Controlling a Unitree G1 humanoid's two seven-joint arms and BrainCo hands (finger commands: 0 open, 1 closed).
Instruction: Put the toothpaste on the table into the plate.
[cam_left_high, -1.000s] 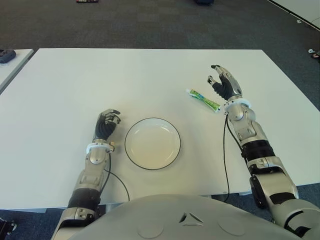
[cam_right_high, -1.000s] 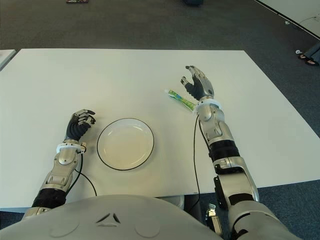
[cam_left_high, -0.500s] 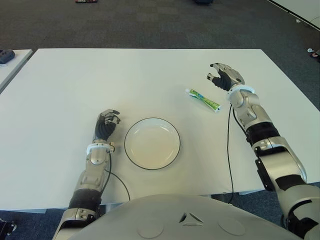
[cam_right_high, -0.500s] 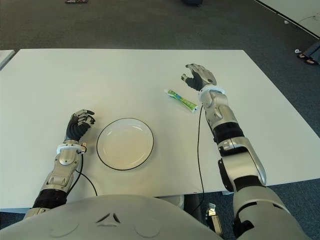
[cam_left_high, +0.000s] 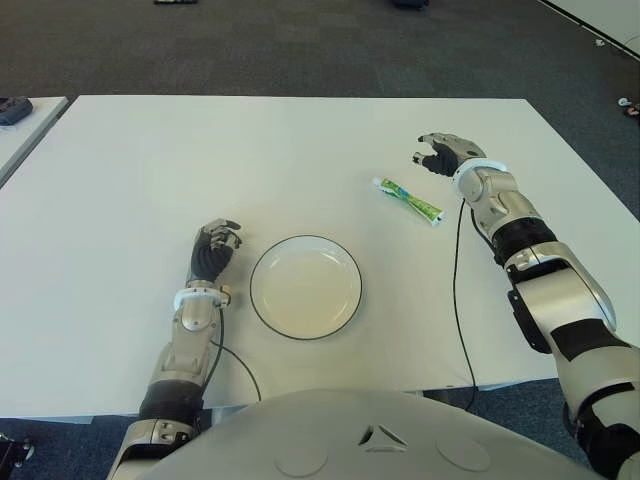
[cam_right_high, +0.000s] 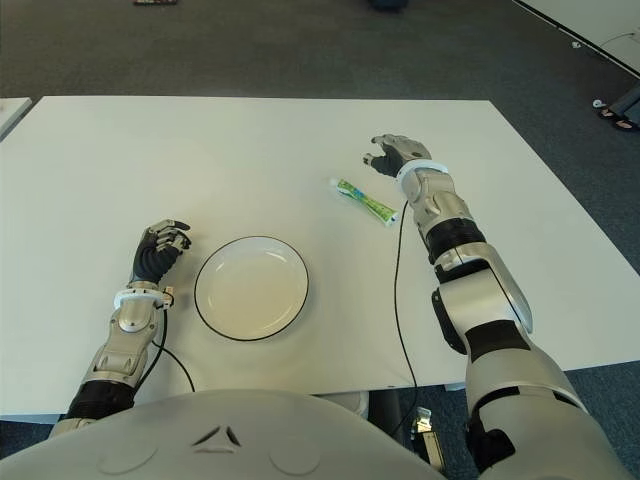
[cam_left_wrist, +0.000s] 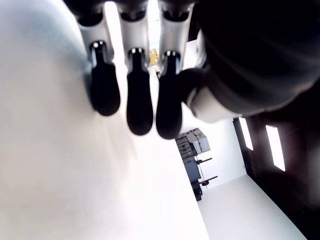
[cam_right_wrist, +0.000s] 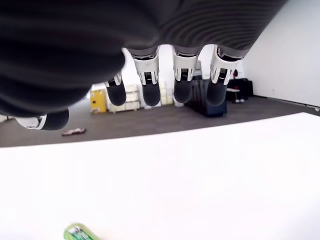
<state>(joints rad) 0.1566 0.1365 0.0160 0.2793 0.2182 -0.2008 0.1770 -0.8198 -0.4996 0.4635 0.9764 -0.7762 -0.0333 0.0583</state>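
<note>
Left eye view: white table (cam_left_high: 130, 180) filling most of the frame, dark carpet beyond its far edge. Green-and-white toothpaste tube (cam_left_high: 407, 200) flat on the tabletop, lying diagonally, right of centre and well apart from the plate. Round white plate (cam_left_high: 305, 286) with a dark rim near the front edge, nothing in it. Right hand (cam_left_high: 438, 155) just beyond the far right end of the tube, near it but not touching, fingers loosely bent and parted, holding nothing. Left hand (cam_left_high: 213, 251) just left of the plate, fingers curled in, nothing in its grip. A dark object (cam_left_high: 14, 109) on a second white surface at the far left edge.

Right eye view: same layout from slightly to the side. Tube (cam_right_high: 364, 201) alone on the table, right hand (cam_right_high: 391, 153) beside its far end with a gap between them. Plate (cam_right_high: 251, 287) bare, left hand (cam_right_high: 158, 251) close by its left rim.

Left wrist view: three black fingertips (cam_left_wrist: 140, 102) bent down close above the white tabletop, side by side, clasping nothing.

Right wrist view: four fingertips (cam_right_wrist: 182, 90) hanging parted above the table, nothing between them. Green end of the tube (cam_right_wrist: 80, 233) just visible on the white surface, clear of the fingers. Room furniture blurred in the distance.
</note>
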